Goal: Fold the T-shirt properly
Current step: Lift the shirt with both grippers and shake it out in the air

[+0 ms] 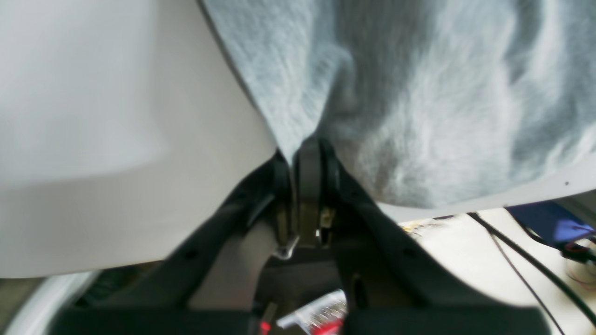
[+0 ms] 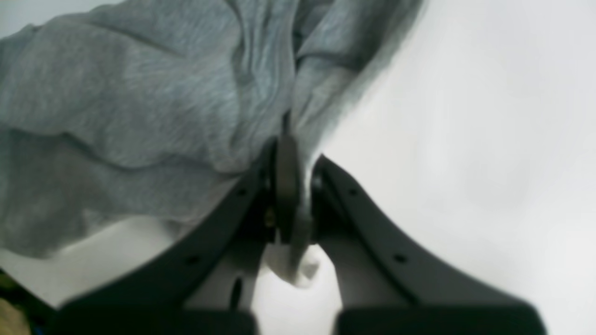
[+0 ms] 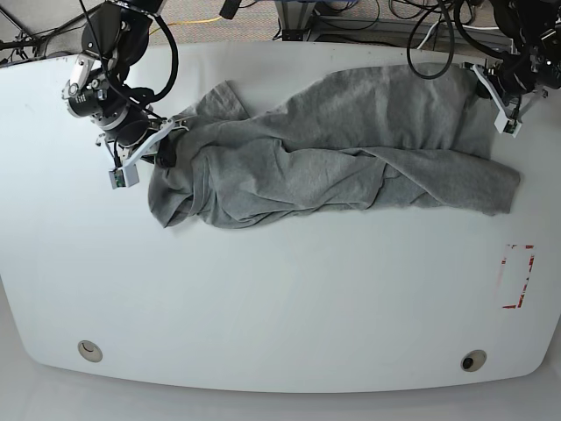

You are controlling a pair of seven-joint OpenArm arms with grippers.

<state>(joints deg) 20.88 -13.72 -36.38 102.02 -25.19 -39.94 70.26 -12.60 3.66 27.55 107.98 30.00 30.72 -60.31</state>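
Observation:
The light heather-grey T-shirt (image 3: 333,153) lies wrinkled and bunched across the far half of the white table (image 3: 280,298), plain side up, no lettering visible. My right gripper (image 3: 165,140) is at the shirt's left end, shut on a bunched fold of fabric; the right wrist view shows the jaws (image 2: 291,153) pinching grey cloth (image 2: 139,107). My left gripper (image 3: 484,83) is at the shirt's far right corner, shut on its edge; in the left wrist view the jaws (image 1: 302,149) clamp the fabric (image 1: 419,93).
A red-outlined rectangle marker (image 3: 517,276) is taped near the table's right edge. Two round holes (image 3: 88,351) (image 3: 473,360) sit near the front edge. Cables (image 3: 368,17) and equipment lie beyond the table's far edge.

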